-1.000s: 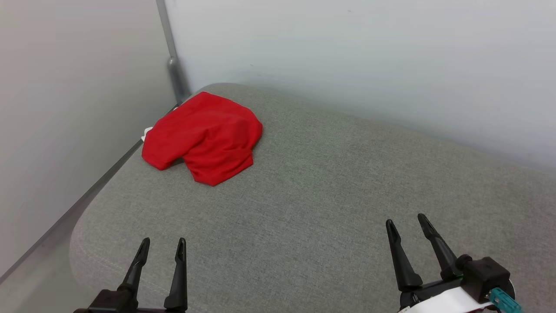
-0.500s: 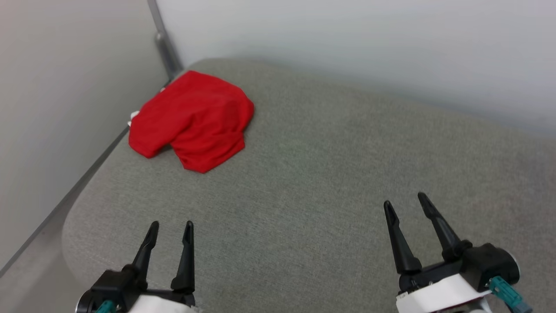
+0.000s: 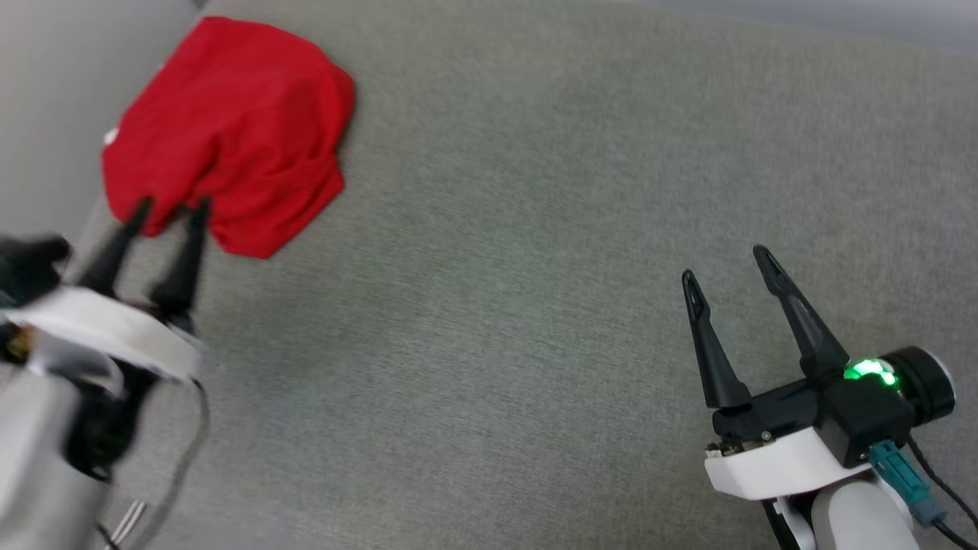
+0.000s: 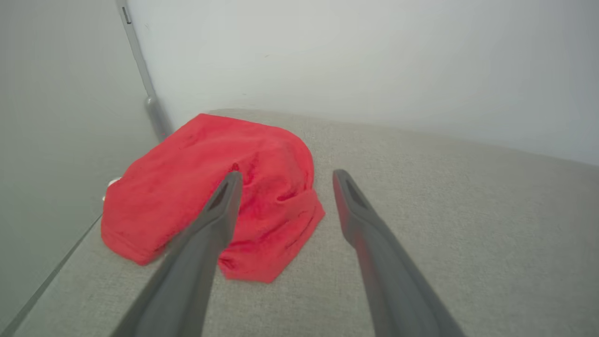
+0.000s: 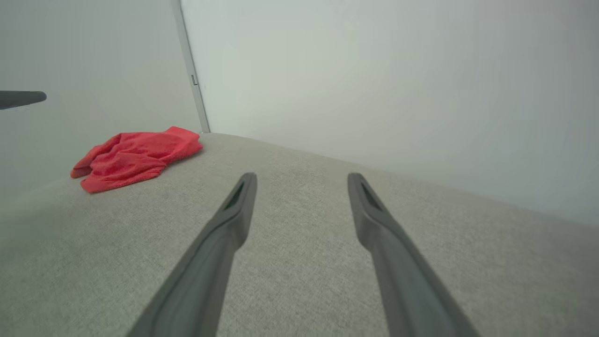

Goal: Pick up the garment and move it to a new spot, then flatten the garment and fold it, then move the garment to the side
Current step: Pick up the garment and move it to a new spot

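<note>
Currently red garment (image 3: 229,130) bunched at 11 o'clock on grey cushion (image 3: 497,229); left gripper (image 3: 173,203) at its near edge, jaws wide; right gripper (image 3: 723,263) at 4 o'clock, wide too.

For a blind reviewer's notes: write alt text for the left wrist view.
A crumpled red shirt lies on a grey cushion near the corner of pale walls. The left gripper, open, points at the shirt's near edge.
</note>
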`<state>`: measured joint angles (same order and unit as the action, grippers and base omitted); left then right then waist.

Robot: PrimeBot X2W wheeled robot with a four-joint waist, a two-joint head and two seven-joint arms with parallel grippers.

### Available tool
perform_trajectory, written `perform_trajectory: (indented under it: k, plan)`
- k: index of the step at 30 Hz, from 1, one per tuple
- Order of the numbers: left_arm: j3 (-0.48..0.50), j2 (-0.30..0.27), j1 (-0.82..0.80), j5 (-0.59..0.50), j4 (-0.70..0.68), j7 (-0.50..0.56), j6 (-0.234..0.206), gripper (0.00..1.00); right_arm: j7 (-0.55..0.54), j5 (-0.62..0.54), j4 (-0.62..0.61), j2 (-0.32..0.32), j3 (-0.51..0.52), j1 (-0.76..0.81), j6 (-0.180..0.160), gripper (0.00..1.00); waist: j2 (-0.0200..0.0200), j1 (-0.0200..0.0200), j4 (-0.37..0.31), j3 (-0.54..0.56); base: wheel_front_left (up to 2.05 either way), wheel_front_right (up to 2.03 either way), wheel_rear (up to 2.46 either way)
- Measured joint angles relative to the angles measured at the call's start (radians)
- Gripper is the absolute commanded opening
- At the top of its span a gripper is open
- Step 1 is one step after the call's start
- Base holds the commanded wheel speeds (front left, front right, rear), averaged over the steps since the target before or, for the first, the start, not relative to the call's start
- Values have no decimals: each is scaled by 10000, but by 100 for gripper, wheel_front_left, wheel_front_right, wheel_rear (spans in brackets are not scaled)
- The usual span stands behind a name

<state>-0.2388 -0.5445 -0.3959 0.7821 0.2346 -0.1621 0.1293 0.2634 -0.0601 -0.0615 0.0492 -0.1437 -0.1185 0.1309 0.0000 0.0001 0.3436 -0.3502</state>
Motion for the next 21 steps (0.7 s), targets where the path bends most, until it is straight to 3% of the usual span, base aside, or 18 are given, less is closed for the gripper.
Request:
perform_trajectory:
  k: [5,9,13,21]
  plan:
    - [-456,-1808,-1532,2416,447,2038,0,100,0,-491,-270,2,-10,-215,0,100,0,0,-452,-921,0,0,0]
    - [-713,-2746,-2513,4015,1283,4190,-2,100,0,-773,-389,2,13,-284,0,100,0,1,-822,-1533,0,0,0]
    - [-825,-3152,-3286,5016,2284,5996,0,100,0,-909,-583,4,29,-323,0,100,0,1,-1189,-1987,0,0,0]
    - [-1053,-3070,-4525,5542,4038,7290,-2,100,-2,-1177,-825,2,-25,-354,0,100,0,1,-1616,-2674,0,0,0]
